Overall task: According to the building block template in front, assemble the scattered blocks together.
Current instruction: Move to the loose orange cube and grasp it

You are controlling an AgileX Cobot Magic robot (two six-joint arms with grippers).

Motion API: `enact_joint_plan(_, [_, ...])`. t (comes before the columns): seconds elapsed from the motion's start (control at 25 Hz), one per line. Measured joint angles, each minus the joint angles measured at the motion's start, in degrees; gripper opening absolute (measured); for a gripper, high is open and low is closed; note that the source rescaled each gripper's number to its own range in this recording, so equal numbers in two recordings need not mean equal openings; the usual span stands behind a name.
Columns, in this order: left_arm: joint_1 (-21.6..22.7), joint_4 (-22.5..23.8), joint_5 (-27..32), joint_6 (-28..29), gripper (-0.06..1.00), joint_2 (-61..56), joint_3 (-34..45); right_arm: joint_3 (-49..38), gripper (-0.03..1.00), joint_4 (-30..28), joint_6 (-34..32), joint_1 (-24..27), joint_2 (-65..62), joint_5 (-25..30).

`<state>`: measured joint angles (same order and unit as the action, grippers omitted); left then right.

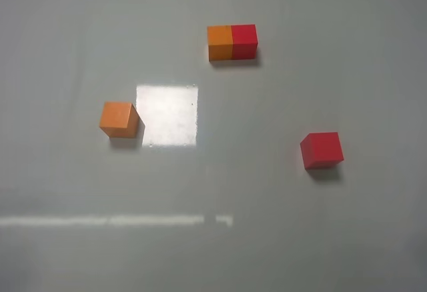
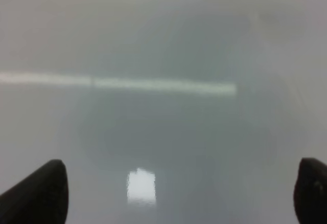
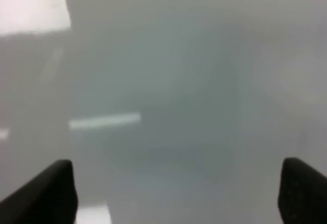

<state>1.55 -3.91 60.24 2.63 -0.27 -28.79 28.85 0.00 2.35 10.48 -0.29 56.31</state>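
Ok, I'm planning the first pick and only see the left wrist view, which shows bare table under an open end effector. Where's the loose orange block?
Observer: The loose orange block sits on the left of the high view, just left of the glare patch.
Operator: And the red one?
Observer: The loose red block lies on the right, lower in that view than the orange one.
Operator: The template?
Observer: The template is near the top, orange half left, touching red half right.
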Motion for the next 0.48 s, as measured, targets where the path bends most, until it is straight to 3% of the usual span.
enact_joint_plan(0.16, [0.0, 0.04, 0.0, 0.0, 0.99, 0.0, 0.0, 0.0, 0.99, -2.29, -0.05, 0.0, 0.0, 0.0])
enact_joint_plan(0.48, [0.0, 0.04, 0.0, 0.02, 0.99, 0.0, 0.0, 0.0, 1.0, -3.17, 0.35, 0.0, 0.0, 0.0])
